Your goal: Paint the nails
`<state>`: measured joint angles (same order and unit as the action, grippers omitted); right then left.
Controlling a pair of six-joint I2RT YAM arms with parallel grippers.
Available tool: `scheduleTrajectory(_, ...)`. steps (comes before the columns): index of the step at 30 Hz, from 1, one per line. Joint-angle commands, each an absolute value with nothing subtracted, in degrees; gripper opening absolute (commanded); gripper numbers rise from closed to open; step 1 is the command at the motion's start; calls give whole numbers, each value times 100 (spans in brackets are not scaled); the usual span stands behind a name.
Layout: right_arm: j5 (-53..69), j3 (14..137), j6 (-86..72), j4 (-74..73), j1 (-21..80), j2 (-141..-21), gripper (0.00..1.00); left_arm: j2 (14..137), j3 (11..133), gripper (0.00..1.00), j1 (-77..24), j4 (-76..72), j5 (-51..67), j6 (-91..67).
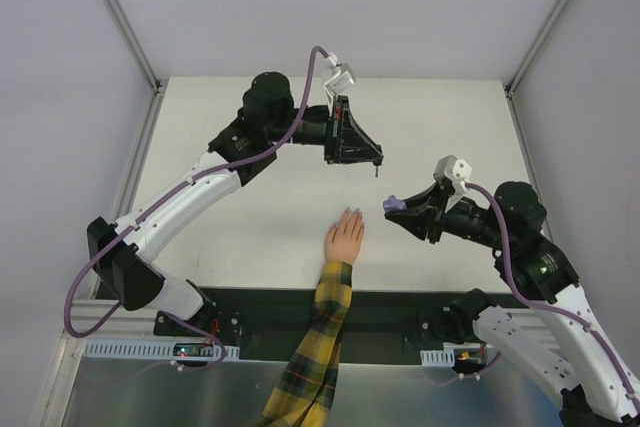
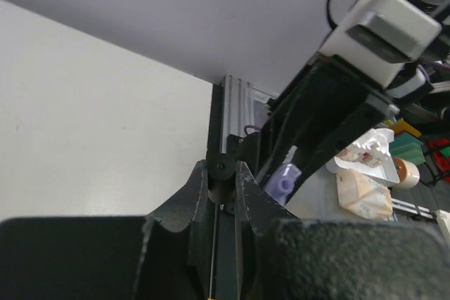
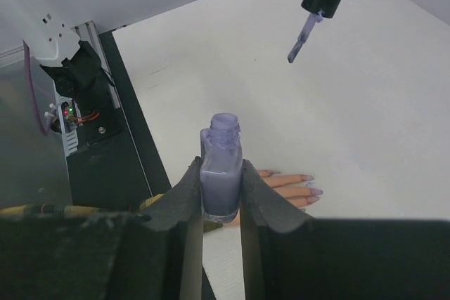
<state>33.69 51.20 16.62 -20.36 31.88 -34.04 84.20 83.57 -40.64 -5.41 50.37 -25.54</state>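
Nails [image 3: 308,183] lie near centre; right gripper [image 3: 221,173] pinches the open purple bottle [image 3: 220,151], left gripper [image 1: 374,159] apparently clamps the brush [image 3: 302,33].

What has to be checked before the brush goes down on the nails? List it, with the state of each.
1. Brush clamped in left gripper: ok.
2. Open bottle clamped in right gripper: ok.
3. Hand flat on the table, fingers out: ok.
4. Brush above the nails: not ok, it hangs off past the fingertips.
5. Polish on the bristles: cannot tell.
6. Nails already painted: cannot tell.
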Motion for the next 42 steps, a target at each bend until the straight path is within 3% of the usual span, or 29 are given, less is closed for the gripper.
scheduleTrajectory(1,3393,5309,1819,-1855,3269,-3349,0,8280,8665,0,-4394,-598,4992,-2540)
scheduleTrajectory(42,2575,5071,1547,-1415,3269,-3296,0,8534,8420,0,-4693,-1758,4931,-3384)
